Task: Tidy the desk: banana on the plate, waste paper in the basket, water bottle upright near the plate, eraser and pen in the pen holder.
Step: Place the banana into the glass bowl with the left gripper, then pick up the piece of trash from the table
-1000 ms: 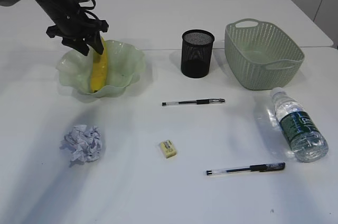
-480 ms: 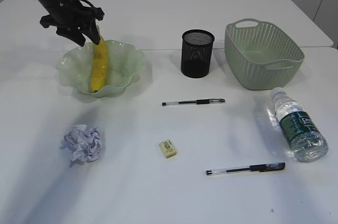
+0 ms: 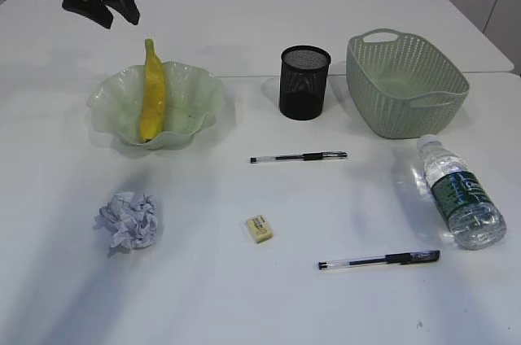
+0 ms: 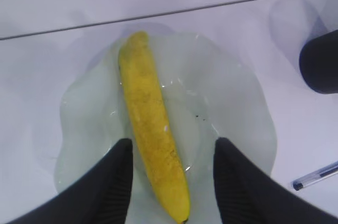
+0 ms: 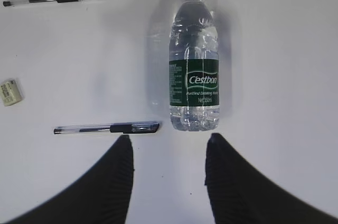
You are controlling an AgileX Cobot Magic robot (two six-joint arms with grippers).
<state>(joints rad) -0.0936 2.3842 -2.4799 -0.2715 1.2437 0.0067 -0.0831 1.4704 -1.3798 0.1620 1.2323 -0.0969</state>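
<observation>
Left tool [image 4: 169, 182]: jaws apart and empty, hanging above the plate with the banana seen between its fingers from the wrist; in the exterior view it sits high at the top left, clear of the dish
Right tool [image 5: 168, 179]: jaws apart, gripping nothing, poised over the bench just short of the water bottle's base; out of sight in the exterior view
Banana [image 3: 152, 93]: lying in the plate, one end leaning up over the far rim, the other down in the hollow
Plate [image 3: 203, 85]: pale green ruffled dish at the left of the bench [image 3: 244, 296]
Waste paper [image 3: 128, 220]: crumpled ball on the bench, in front of the plate, well apart from the basket
Basket [image 3: 404, 85]: sage green, far right, to the right of the pen holder
Pen holder [image 3: 304, 82]: black mesh cup, upright, between plate and basket
Water bottle [image 3: 459, 194]: on its side at the right, cap towards the basket
Eraser [image 3: 259, 229]: flat on the bench near the middle front
Upper pen [image 3: 298, 157]: lying in front of the pen holder
Lower pen [image 3: 379, 260]: lying near the bottle's base
</observation>
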